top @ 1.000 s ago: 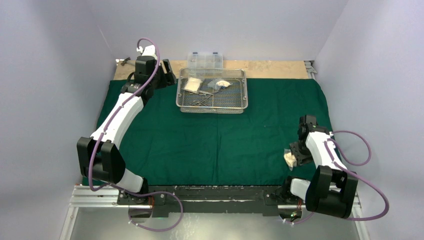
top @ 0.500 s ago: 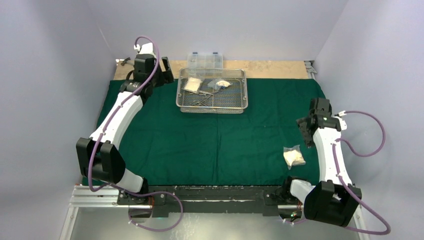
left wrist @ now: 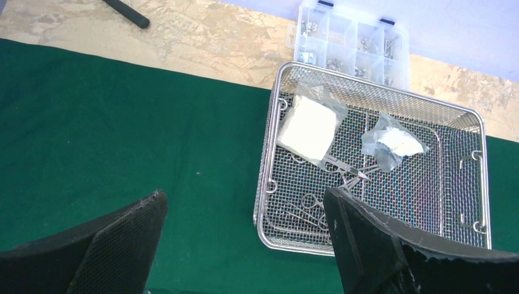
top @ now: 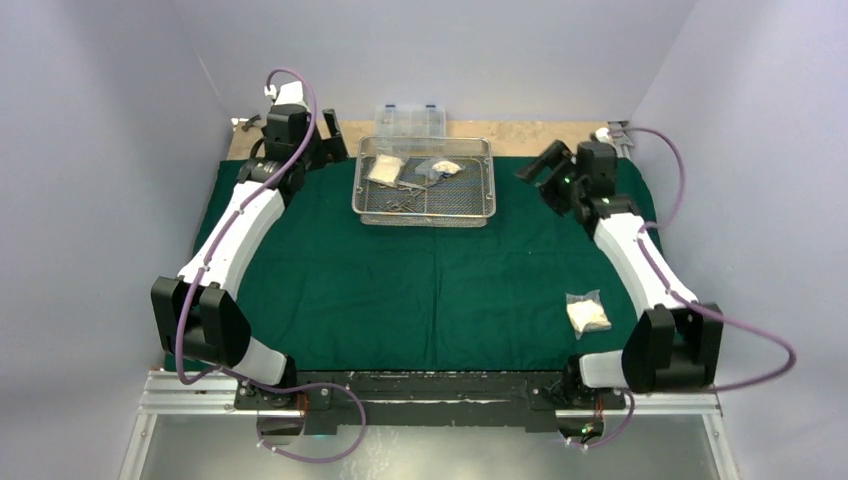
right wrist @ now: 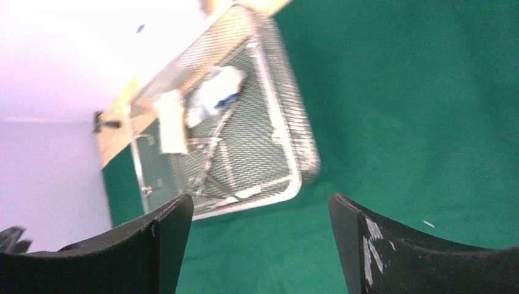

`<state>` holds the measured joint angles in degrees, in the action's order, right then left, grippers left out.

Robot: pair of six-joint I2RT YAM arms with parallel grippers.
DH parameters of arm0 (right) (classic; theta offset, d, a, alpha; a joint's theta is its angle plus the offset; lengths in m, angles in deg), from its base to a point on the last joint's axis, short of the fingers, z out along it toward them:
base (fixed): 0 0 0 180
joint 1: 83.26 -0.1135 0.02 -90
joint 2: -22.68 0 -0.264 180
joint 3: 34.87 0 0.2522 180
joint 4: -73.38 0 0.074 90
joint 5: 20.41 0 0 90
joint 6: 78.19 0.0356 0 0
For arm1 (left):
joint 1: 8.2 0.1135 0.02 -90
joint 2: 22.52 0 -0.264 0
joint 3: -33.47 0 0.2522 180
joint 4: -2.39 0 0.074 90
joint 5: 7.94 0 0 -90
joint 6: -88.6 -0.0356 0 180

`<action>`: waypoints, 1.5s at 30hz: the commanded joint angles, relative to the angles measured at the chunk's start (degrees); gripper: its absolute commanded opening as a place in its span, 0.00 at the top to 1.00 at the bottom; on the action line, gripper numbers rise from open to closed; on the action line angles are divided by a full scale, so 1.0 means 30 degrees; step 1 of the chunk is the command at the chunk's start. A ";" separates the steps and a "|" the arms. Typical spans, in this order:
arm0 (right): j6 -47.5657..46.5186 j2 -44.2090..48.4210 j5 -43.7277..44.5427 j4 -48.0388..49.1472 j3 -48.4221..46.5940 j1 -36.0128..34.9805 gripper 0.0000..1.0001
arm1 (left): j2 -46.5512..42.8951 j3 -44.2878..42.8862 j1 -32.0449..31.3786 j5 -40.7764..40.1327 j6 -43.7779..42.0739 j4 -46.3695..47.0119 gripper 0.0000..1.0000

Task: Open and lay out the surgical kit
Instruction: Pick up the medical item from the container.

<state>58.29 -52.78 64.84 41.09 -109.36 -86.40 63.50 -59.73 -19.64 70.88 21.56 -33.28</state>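
The steel wire-mesh tray (left wrist: 264, 184) sits on the dark green cloth (top: 420, 290) between the two pairs of fingers. It lies just to the right of the left fingers (left wrist: 116, 245), and to the left of the right fingers (right wrist: 398, 257). Inside it are a flat gauze packet (left wrist: 309, 128) and a crumpled gauze packet (left wrist: 392, 144), with small steel instruments (left wrist: 312, 208) on the side nearer the left fingers. A third gauze packet (top: 587, 313) lies on the cloth well behind the right fingers, near that arm's base. Both pairs of fingers are spread wide and hold nothing. A clear compartment box (left wrist: 352, 46) rests on the bare table (top: 520, 132) just beyond the tray.
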 commanded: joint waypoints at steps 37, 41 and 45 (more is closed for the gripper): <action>0.7476 -2.0142 0.0425 0.0727 -1.6776 -0.5439 0.52 | 0.1928 -0.1733 -0.0030 -0.0798 0.1899 -0.1075 0.08; 0.7156 -2.0288 0.0938 0.0658 -1.7203 -0.5564 0.67 | 0.1967 -0.1788 -0.0024 -0.0942 0.1749 -0.1119 0.08; 0.6607 -1.9869 0.1504 0.0944 -1.7149 -0.5647 0.88 | 0.1944 -0.1787 -0.0024 -0.1127 0.1554 -0.1161 0.08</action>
<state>79.53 -114.00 66.67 43.47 -158.45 -102.88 69.38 -62.58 -19.64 69.09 27.37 -36.89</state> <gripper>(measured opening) 0.222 0.920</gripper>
